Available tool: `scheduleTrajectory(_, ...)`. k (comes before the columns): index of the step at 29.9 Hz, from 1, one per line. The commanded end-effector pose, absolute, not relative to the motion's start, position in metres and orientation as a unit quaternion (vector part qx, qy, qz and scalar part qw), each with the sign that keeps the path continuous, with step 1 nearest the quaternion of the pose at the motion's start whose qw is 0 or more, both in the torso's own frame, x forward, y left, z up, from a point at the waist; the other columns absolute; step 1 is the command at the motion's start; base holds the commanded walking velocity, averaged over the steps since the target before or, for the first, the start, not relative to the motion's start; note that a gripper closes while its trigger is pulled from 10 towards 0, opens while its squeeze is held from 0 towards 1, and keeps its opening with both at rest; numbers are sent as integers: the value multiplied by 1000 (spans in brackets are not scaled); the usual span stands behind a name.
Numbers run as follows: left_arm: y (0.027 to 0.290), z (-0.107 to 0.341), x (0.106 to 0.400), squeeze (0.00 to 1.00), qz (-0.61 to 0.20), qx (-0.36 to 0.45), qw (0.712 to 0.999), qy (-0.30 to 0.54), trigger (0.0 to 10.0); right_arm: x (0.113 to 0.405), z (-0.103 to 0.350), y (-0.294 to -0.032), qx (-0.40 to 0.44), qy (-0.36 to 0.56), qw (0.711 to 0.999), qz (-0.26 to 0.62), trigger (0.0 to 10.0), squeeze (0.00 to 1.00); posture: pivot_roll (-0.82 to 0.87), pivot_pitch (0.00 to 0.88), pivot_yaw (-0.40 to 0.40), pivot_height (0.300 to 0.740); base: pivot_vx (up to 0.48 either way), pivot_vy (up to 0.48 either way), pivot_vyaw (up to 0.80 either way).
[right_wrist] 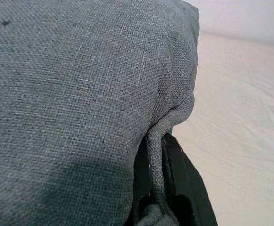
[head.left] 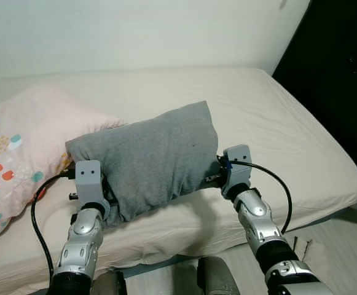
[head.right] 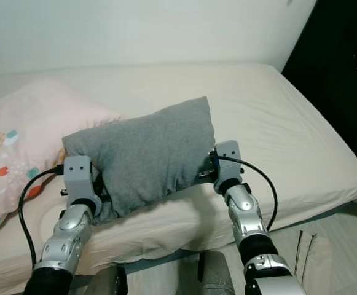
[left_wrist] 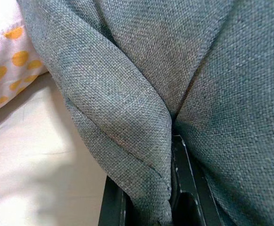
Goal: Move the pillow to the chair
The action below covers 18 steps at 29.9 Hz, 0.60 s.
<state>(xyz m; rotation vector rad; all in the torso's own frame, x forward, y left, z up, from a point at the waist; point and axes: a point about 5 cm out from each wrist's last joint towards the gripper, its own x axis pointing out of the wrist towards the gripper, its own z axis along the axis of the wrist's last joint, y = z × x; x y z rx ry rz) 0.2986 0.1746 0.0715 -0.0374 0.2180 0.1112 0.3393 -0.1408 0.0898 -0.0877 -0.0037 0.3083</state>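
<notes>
Left gripper [left_wrist: 167, 197] clamped on a thick fold of the grey pillow [head.left: 150, 157], black fingers [left_wrist: 113, 207] pinching cloth at its near left corner. Right gripper [right_wrist: 155, 188] likewise closed on a narrow pinch of fabric at the pillow's near right corner, fingers [right_wrist: 181, 179] tight either side of the seam. From the head views, fingertips hidden behind the grey wrist housings, only the arms meeting the pillow's two near corners; from the wrist views, the bite itself plain. Pillow stretched between both grippers over the near part of the cream bed [head.left: 289, 123], far end tilted up. Just left of the pillow and touching it, a pink pillow [head.left: 18, 153] with coloured spots, seen in the left wrist view as orange dots [left_wrist: 14, 59] beside the grey cloth. Right of the pillow, bare sheet.
</notes>
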Motion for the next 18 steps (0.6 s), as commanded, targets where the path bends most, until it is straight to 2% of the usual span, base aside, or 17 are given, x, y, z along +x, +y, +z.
scheduleTrajectory(1,166,79,301,0,40,-15,995,86,10000,339,92,-127,-54,-7,980,190,10000,0,-18,91,-117,626,0,0,0)
scheduleTrajectory(18,165,79,301,0,40,-18,995,89,10000,337,93,-125,-43,-13,978,205,10000,0,-21,101,-111,646,0,0,0)
